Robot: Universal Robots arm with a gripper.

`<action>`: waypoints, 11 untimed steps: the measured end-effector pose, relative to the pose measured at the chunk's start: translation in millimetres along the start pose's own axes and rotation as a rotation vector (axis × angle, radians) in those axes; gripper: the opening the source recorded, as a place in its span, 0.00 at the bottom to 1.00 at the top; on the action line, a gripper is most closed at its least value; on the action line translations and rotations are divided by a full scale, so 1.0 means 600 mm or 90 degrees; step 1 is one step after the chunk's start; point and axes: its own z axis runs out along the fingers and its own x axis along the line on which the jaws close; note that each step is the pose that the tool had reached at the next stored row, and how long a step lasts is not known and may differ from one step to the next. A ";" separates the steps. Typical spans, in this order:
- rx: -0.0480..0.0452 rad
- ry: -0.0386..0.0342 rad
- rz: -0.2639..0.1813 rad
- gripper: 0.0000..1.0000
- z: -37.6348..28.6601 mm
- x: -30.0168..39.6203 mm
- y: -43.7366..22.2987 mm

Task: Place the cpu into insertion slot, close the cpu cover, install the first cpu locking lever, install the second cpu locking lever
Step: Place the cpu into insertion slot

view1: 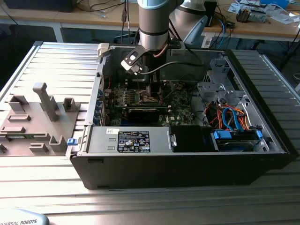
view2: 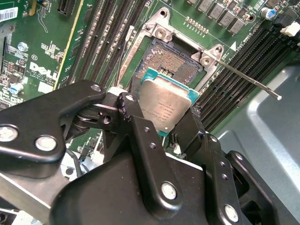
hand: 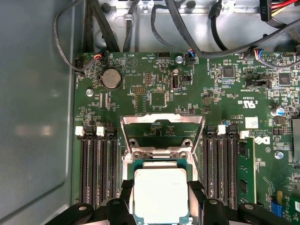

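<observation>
The cpu (view2: 165,105) (hand: 161,194) is a silvery square plate, and my gripper (view2: 161,112) (hand: 161,197) is shut on it, with a black fingertip (hand: 125,197) on each of two opposite edges. It hangs just over the insertion slot (view2: 171,61), whose dark pin field shows partly beyond the cpu's edge. I cannot tell whether the two touch. The slot's silvery rim (hand: 161,153) shows just past the cpu. The cpu cover (hand: 162,119) stands open. One thin locking lever (view2: 248,79) sticks out free to the side. In the exterior view the arm (view1: 152,28) reaches down into the open computer case.
Black memory slots (hand: 96,164) (hand: 218,164) flank the socket on both sides. Cables (hand: 140,23) run along the case wall. The power supply (view1: 133,140) and a drive bay with cables (view1: 234,122) line the case's near side. A grey fixture block (view1: 33,117) lies at the exterior view's left.
</observation>
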 end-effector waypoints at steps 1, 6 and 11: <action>0.0000 0.0000 0.000 0.54 0.000 0.000 0.000; 0.0000 0.0000 0.000 0.54 0.012 0.000 -0.001; 0.0000 0.0000 0.000 0.54 0.013 0.000 -0.001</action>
